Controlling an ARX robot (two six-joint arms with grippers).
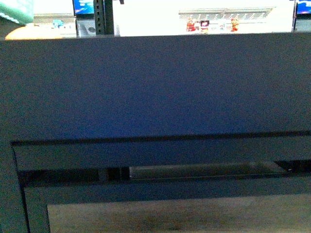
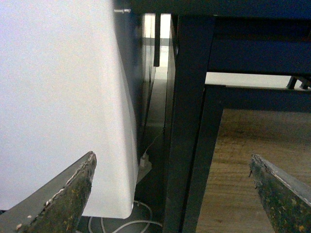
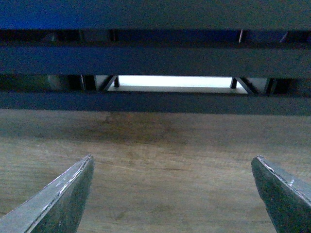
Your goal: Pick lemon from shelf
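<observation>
The lemon is out of view in every frame. The shelf [image 1: 155, 87] fills the front view as a dark flat panel with black rails and a strip of brown wood grain at the bottom. Neither arm shows in the front view. In the left wrist view my left gripper [image 2: 172, 162] is open and empty, facing a black upright post [image 2: 187, 121] of the shelf. In the right wrist view my right gripper [image 3: 172, 162] is open and empty, facing the brown wood-grain panel [image 3: 155, 160] below black rails [image 3: 155, 60].
A white rounded body [image 2: 58, 97] stands close beside the left gripper, with a white cable and plug [image 2: 145, 162] on the floor behind it. An orange rounded fruit [image 1: 29, 33] peeks over the shelf's top edge at far left. Bright store shelving [image 1: 218, 19] lies beyond.
</observation>
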